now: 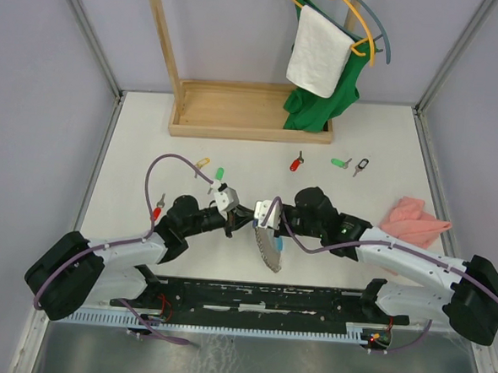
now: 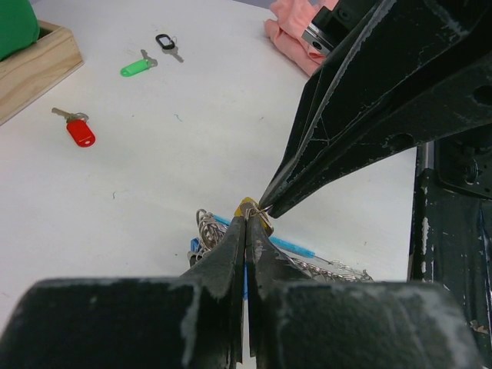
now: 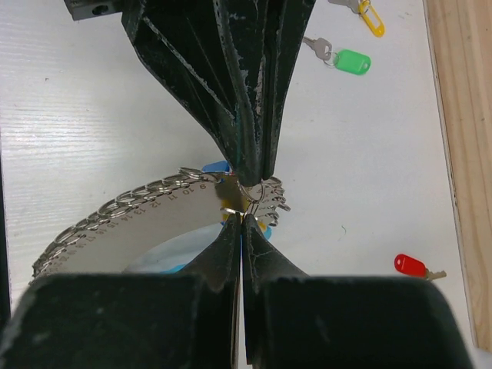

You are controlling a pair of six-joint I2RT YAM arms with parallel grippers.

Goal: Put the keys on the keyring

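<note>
Left gripper (image 2: 246, 227) and right gripper (image 3: 241, 223) meet tip to tip, both pinched shut on the top edge of the keyring (image 3: 131, 223). It is held on edge between the arms, near the middle of the table (image 1: 379, 135). Behind lie loose keys: a yellow key (image 1: 203, 163), a green key (image 1: 219, 174) and a red key (image 1: 296, 164). A pink cloth (image 1: 414, 220) lies to the right.
</note>
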